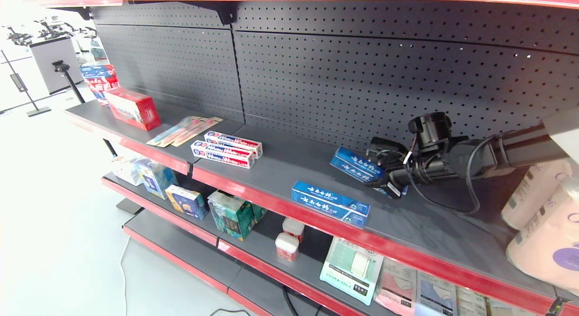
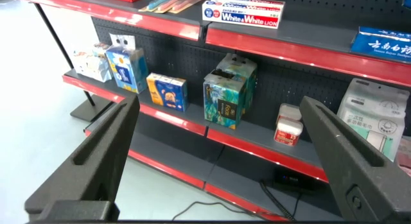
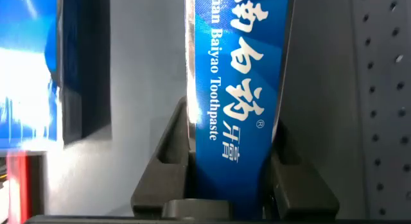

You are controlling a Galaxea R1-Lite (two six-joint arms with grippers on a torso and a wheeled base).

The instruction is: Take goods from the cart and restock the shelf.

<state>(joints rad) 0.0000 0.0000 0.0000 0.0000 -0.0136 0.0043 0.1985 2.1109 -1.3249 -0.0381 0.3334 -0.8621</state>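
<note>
So the right end effector (image 1: 383, 172) was pinching a blue box (image 1: 357, 164) low over the shelf (image 1: 289, 166) near the pegboard, with the front box (image 1: 330, 203) at its 7 o'clock. I'd call it the placing step. Next it'd need to settle flat, let go and back out straight. The left end effector (image 2: 225, 153) hung spread wide. Both boxes carried white lettering on blue.
</note>
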